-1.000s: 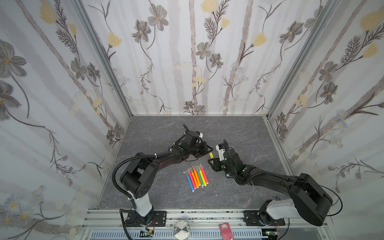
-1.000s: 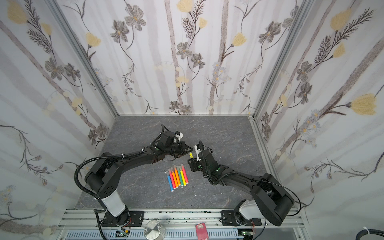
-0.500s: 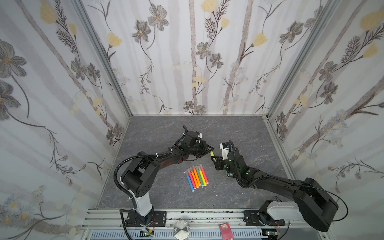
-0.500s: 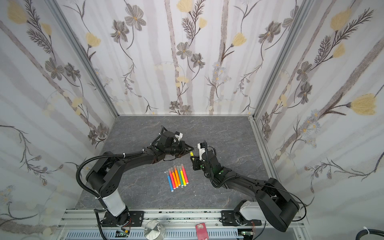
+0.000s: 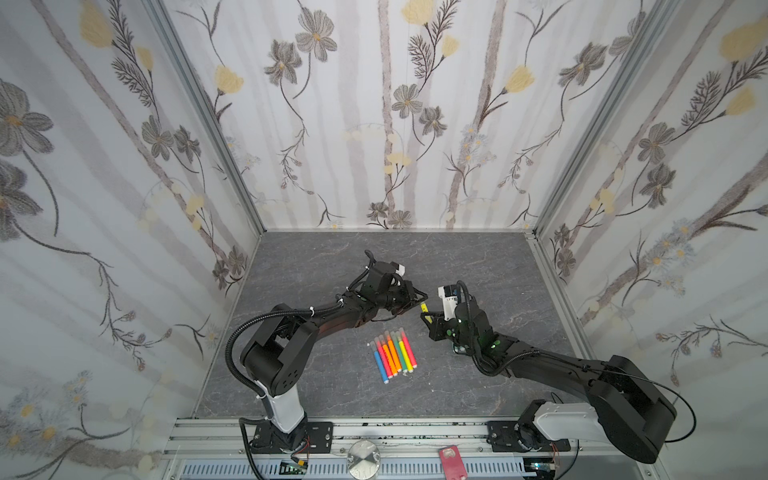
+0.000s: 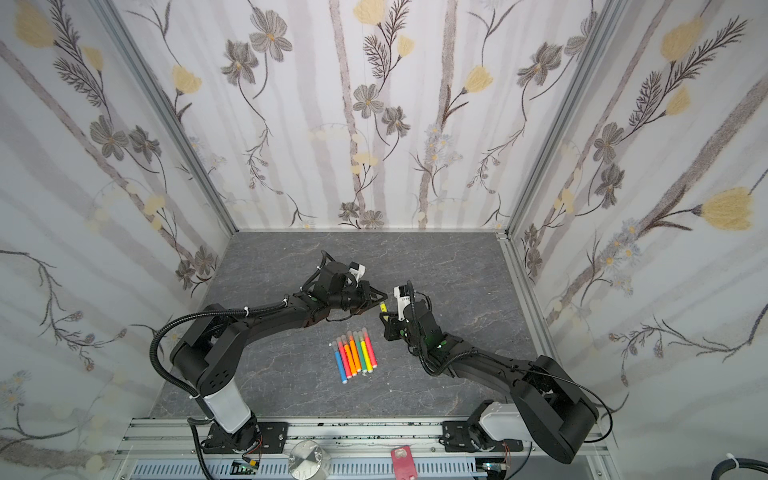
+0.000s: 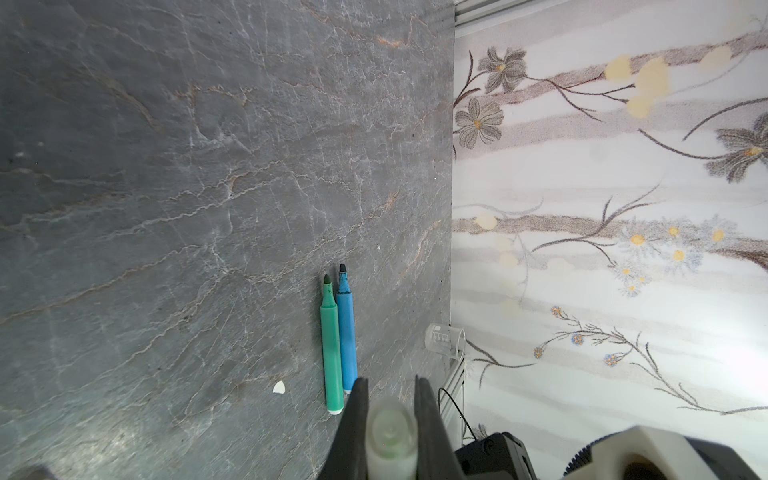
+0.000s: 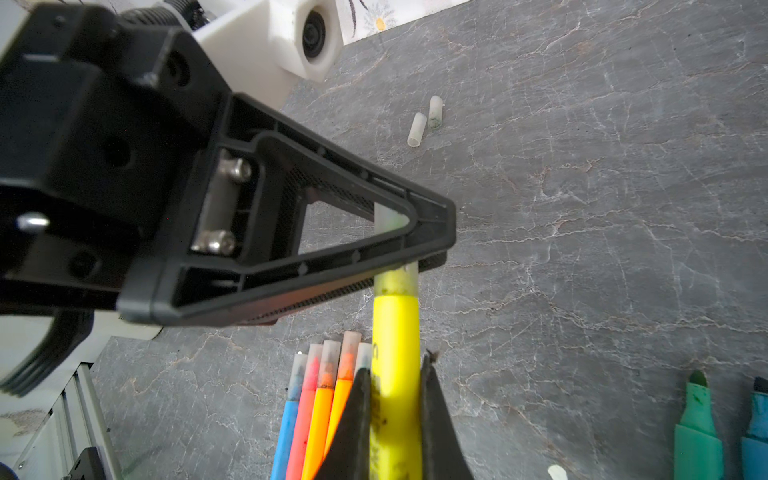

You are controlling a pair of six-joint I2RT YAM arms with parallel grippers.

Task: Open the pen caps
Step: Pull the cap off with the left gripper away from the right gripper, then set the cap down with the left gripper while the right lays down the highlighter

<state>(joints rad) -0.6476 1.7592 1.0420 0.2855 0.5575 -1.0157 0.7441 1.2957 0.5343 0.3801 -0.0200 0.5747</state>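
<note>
A yellow pen (image 8: 395,353) hangs above the table between my two grippers. My right gripper (image 8: 395,365) is shut on its barrel. The pen's translucent cap (image 8: 397,282) sits on the pen, and my left gripper (image 7: 390,386) is shut on it; the cap's end (image 7: 390,432) shows between those fingers. In both top views the left gripper (image 5: 417,297) (image 6: 384,296) meets the right gripper (image 5: 428,318) (image 6: 386,318) at mid-table, with the yellow pen (image 5: 423,308) between them. Several capped pens (image 5: 392,355) (image 6: 353,353) lie in a row just in front.
Two loose caps (image 8: 417,129) (image 8: 435,111) lie on the grey slate table (image 5: 316,266). An uncapped green pen (image 7: 332,353) and an uncapped blue pen (image 7: 347,340) lie side by side. A small clear cup (image 7: 445,340) lies by the wall. Flowered walls close three sides.
My right gripper has closed on the yellow pen's barrel and shifted slightly away from the left gripper. The left gripper has stayed shut on the cap, hardly moving.
</note>
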